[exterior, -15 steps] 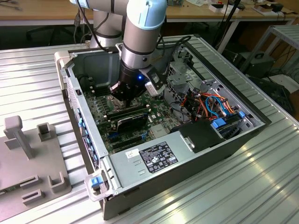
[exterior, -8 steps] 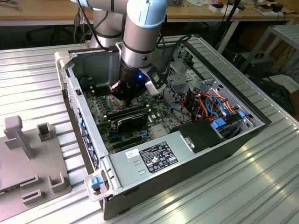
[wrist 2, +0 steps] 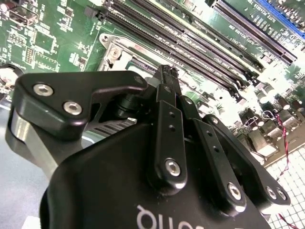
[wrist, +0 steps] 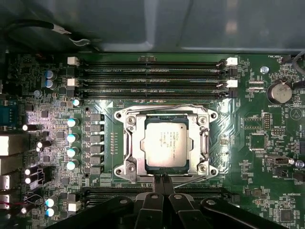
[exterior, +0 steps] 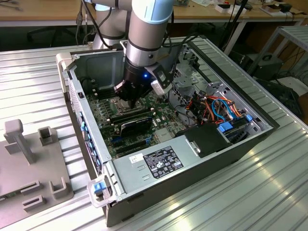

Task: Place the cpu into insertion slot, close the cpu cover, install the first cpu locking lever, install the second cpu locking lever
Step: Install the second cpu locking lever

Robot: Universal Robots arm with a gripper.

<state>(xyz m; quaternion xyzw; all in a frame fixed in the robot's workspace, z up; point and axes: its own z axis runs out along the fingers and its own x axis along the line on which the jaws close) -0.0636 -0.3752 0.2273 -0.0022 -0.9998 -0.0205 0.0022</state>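
Partly hidden by the pincer (wrist: pixel 159 182), the cpu cover (wrist: pixel 167 113) frames the cpu (wrist: pixel 166 144)

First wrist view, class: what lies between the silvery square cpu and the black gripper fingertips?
Only the metal cpu cover frame edge separates the cpu from the gripper.

Inside the open computer case (exterior: pixel 231 149), on the motherboard (wrist: pixel 248 119): cpu (wrist: pixel 166 144) seated in the insertion slot (wrist: pixel 127 143), cpu cover (wrist: pixel 164 113) down around it. Memory slots (wrist: pixel 152 78) along one side of the socket, more along the opposite side. Gripper (wrist: pixel 161 179) just beside the socket edge, fingertips together.
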